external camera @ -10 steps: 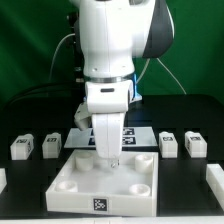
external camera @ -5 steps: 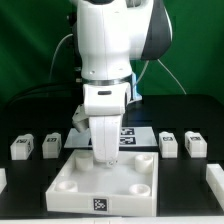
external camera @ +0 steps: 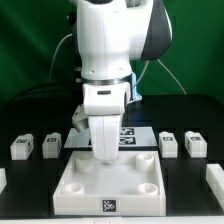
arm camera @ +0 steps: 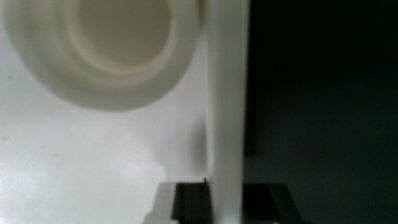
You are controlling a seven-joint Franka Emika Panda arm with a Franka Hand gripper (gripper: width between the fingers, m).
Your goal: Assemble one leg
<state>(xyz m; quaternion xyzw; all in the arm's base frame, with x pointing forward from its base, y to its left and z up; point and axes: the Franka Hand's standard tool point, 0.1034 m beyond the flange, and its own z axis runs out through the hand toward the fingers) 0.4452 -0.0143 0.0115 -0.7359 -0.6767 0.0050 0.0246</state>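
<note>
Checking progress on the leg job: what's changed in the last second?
The tabletop slid a little toward the exterior view's right, with the gripper down at its far edge; the wrist view shows its rim between the fingers. The gripper closed on the rim. The four legs and marker board stayed put.

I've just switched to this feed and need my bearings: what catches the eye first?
The big white arm fills the middle of the exterior view, its gripper down at the far edge of the tabletop. In the wrist view the tabletop's wall runs between the fingers, beside a round socket. Four legs lie untouched, two on either side of the tabletop.
</note>
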